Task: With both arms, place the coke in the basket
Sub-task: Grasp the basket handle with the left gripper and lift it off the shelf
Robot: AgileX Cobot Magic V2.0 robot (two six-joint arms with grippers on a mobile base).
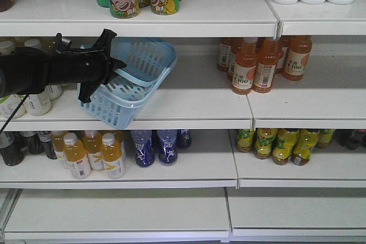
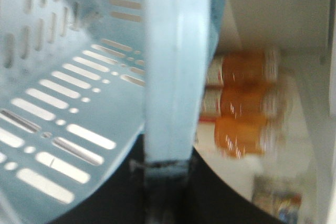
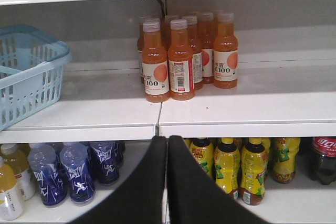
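the left gripper (image 1: 112, 64) pinches the rim of the tilted basket (image 1: 146, 67) on the middle shelf (image 1: 197, 102), the right gripper (image 3: 167, 148), pressed together and empty, has that basket at its 10 o'clock, and the coke shows at the right edge of the right wrist view.

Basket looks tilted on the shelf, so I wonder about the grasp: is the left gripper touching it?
Touching. The left wrist view shows a pale blue strip of the basket running down into the left gripper, pinched between its dark jaws.
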